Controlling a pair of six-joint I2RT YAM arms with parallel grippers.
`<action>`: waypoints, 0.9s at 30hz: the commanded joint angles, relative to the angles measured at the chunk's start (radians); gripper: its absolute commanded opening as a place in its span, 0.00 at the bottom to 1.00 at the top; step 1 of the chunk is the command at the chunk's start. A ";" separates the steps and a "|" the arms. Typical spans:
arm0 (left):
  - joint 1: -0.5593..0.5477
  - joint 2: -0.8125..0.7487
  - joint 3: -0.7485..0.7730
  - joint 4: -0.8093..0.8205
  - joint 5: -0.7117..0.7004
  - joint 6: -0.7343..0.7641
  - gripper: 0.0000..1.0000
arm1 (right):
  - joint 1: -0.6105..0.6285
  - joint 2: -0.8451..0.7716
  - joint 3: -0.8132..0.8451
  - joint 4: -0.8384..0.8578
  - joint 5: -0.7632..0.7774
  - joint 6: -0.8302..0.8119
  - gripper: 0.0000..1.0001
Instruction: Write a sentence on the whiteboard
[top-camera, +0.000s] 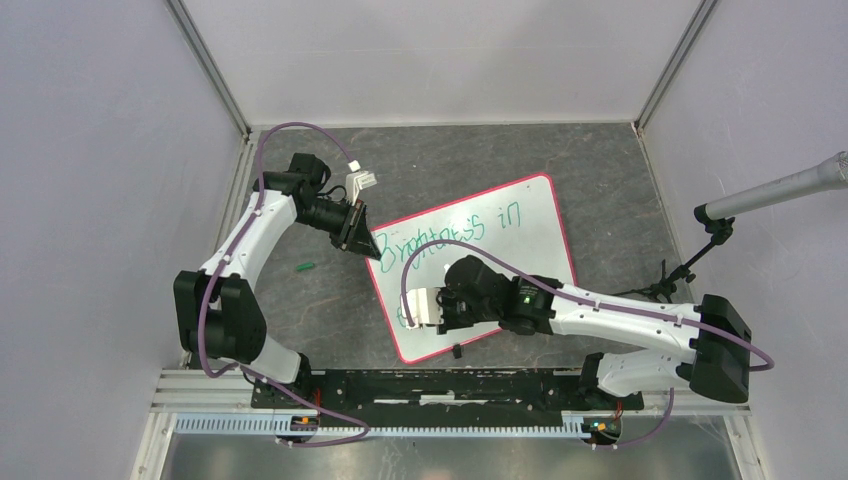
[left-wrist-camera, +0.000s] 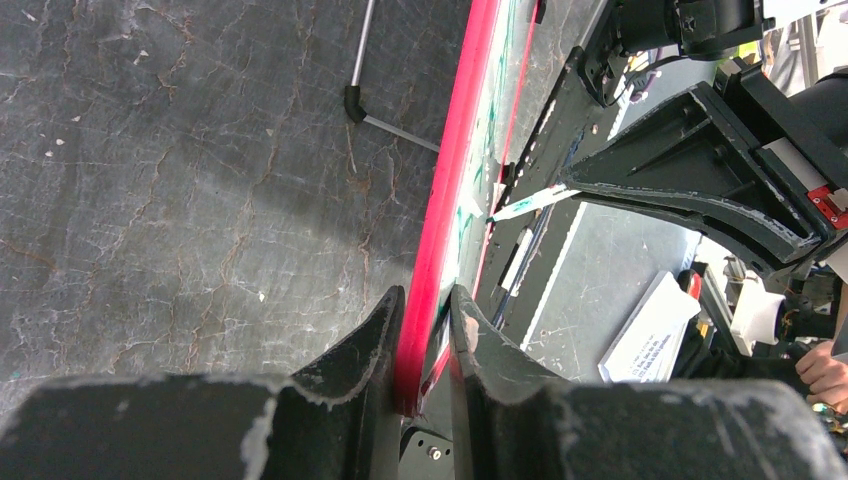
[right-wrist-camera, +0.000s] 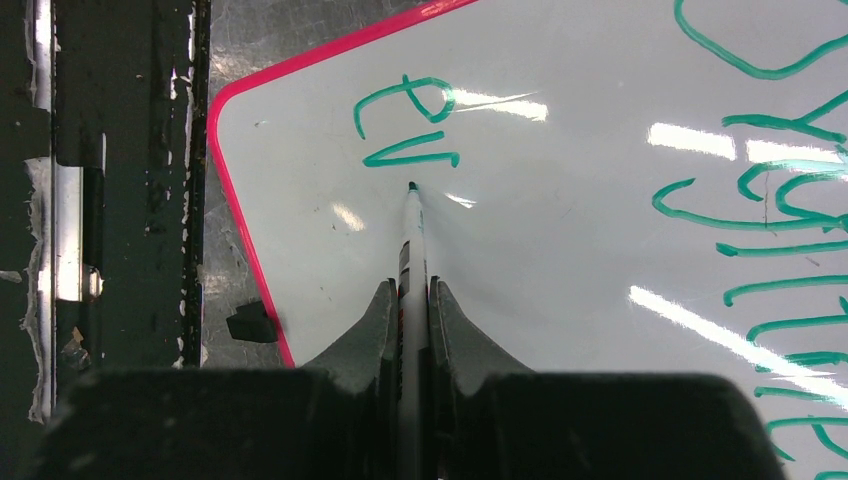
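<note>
Right tool (right-wrist-camera: 410, 292) pinches marker (right-wrist-camera: 412, 225); glossy red-rimmed whiteboard (right-wrist-camera: 560, 180) bears green lettering (right-wrist-camera: 405, 125).

The whiteboard (top-camera: 535, 250) is white with a red-pink rim, the sentence (top-camera: 450, 238) green, the tabletop (top-camera: 430, 160) mottled dark grey.

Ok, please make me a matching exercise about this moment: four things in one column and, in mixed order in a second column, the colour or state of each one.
Things:
1. left gripper
2. right gripper
3. sentence
4. rim of the whiteboard

Colour or state:
A. green
B. shut on the marker
C. red-pink
D. clamped on the whiteboard's edge

Right pairs: 1-D, 2-B, 3-A, 4-C.
</note>
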 joint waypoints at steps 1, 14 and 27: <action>-0.019 0.023 0.000 0.025 -0.057 0.013 0.02 | -0.002 -0.018 -0.016 0.008 0.055 -0.010 0.00; -0.020 0.025 0.000 0.025 -0.053 0.013 0.02 | -0.031 -0.042 0.005 -0.016 0.099 -0.014 0.00; -0.020 0.022 -0.002 0.025 -0.054 0.014 0.03 | -0.029 0.012 0.051 0.018 0.060 0.000 0.00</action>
